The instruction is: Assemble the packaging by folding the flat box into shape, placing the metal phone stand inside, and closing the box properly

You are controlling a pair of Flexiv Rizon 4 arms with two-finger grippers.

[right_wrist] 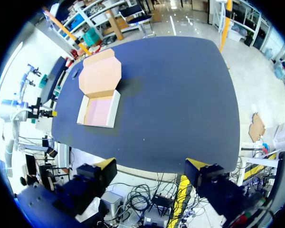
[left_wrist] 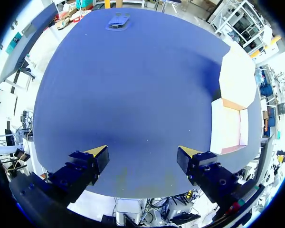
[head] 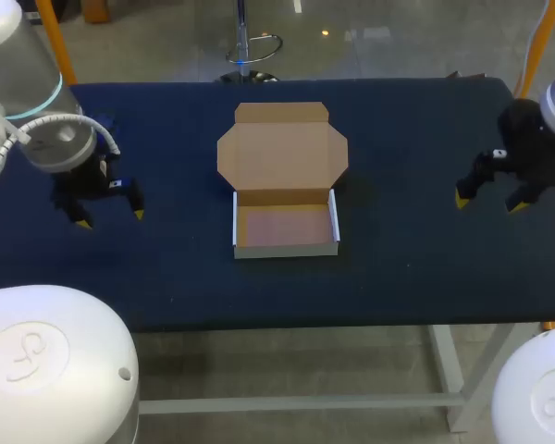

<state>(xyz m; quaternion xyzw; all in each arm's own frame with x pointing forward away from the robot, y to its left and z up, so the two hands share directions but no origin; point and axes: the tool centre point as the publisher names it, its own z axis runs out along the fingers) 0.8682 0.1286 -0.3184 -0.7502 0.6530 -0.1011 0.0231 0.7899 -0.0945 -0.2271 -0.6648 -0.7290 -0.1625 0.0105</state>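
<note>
Cardboard box (head: 285, 228), lid open (walls upright). Your left gripper (head: 110, 218) well left of box, right gripper (head: 488, 202) well right, both spread.

The table (head: 166, 268) is evenly lit from overhead. A soft shadow is cast beside the box (head: 282, 176); in the left wrist view its card is washed out, possibly by glare.

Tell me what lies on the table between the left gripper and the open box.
Nothing. Only bare blue table separates the left gripper from the box. The head view shows it, and the left wrist view agrees.
</note>
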